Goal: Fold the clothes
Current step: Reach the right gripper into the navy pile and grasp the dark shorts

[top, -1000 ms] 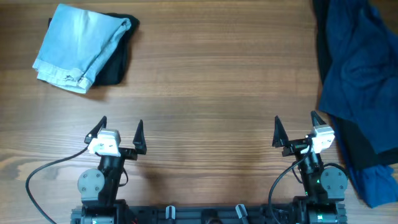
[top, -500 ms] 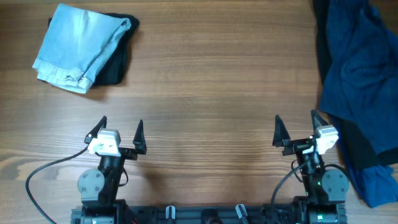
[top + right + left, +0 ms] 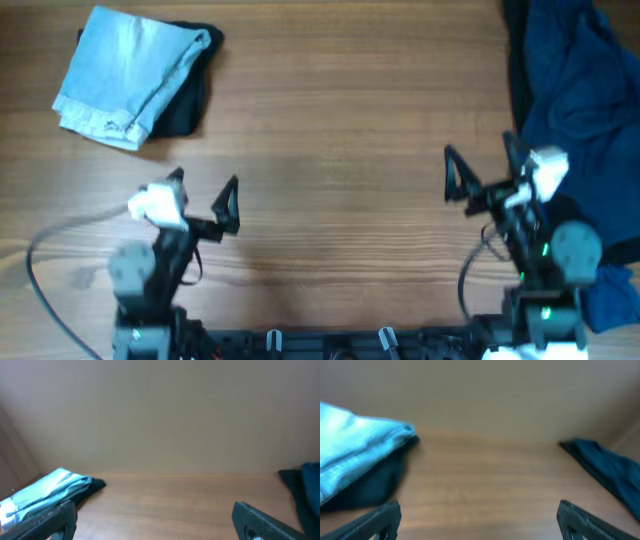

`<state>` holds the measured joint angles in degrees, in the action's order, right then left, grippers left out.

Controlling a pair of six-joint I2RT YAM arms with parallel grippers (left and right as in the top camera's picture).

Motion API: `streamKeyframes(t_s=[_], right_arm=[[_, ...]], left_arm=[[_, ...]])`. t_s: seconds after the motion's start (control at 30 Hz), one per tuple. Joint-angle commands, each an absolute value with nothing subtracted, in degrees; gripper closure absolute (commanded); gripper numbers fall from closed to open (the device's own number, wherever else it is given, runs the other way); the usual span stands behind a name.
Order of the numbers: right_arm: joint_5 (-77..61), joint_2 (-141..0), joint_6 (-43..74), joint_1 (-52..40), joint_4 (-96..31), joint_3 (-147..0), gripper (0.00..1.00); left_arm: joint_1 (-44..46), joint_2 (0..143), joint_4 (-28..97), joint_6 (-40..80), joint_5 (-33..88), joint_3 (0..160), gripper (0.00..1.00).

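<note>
A crumpled heap of dark navy and brighter blue clothes [image 3: 580, 110] lies at the table's right edge; its edge shows in the left wrist view [image 3: 612, 470] and the right wrist view [image 3: 305, 487]. A folded light-blue denim garment [image 3: 130, 72] lies on a folded black one [image 3: 188, 100] at the far left, also in the left wrist view [image 3: 355, 455] and the right wrist view [image 3: 47, 491]. My left gripper [image 3: 203, 190] is open and empty above bare table. My right gripper [image 3: 480, 170] is open and empty, just left of the blue heap.
The wooden table [image 3: 340, 130] lies between the two piles. A grey cable [image 3: 55, 235] loops from the left arm near the front left edge. The arm bases stand at the front edge.
Both arms have risen and moved away from the front edge. The right gripper has shifted forward. Both stay open; the clothes have not moved.
</note>
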<state>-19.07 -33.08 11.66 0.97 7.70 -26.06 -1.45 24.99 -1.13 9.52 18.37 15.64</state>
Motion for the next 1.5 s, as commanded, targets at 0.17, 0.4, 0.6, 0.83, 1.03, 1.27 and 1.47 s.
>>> streamKeyframes(t_s=[0.17,0.4,0.6,0.83,1.03,1.27,1.47], right_arm=[[-20.6,-70.8,8.7,0.8,-13.6,-64.3,0.0],[-15.2,-81.3,0.4,3.2,-5.3,-72.2,0.0],[-15.0,-95.0,6.9,22.2,-5.4,-83.7,0.0],[-16.6,-112.5,10.9,32.9,-4.0,-86.9,0.0],[-16.8,-123.7,13.7,34.3,1.5,-86.9,0.01],[-17.2,-131.1,19.7,34.1,3.9,-86.9,0.38],[-17.2,-128.2,19.5,34.0,2.1,-87.0,0.96]], left_arm=[[-0.5,76.2,28.3,10.7,24.6,65.8,0.0],[-0.5,92.7,32.4,11.2,28.0,75.2,0.0],[5.8,92.6,31.4,10.8,23.0,80.9,0.0],[14.8,93.1,33.4,10.7,17.9,80.9,0.0],[20.9,101.0,31.8,10.8,16.4,80.9,0.0],[23.1,105.2,28.2,11.0,16.4,80.9,0.0],[23.1,105.2,26.9,11.0,15.3,80.9,0.0]])
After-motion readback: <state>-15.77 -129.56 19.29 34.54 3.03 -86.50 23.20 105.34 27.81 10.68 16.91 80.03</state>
